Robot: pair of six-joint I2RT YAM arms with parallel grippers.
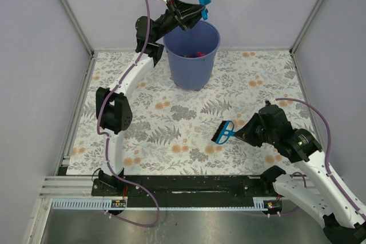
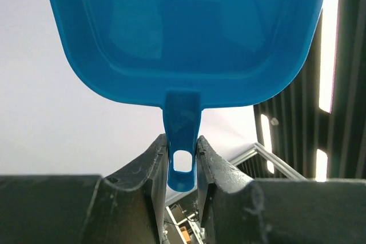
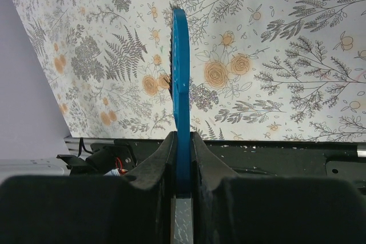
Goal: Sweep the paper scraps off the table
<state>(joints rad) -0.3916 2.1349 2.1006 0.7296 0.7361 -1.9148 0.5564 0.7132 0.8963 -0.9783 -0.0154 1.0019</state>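
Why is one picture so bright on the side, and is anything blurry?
Left wrist view: bright strips blow out white beside the dustpan. Right wrist view: the table print is sharp, the near jaws dark and soft. Top external view: even light, faint shadows.

floral table (image 1: pixel 257 101) carries blue bucket (image 1: pixel 191 67), far side

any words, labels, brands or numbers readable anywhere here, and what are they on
No text can be read in any view.
blue dustpan: plain plastic, no marking.
blue brush: plain, no marking.
blue bucket: no label on the side that shows.
table: only leaf and flower print, no lettering.
black rail: pale specks, too small to read.
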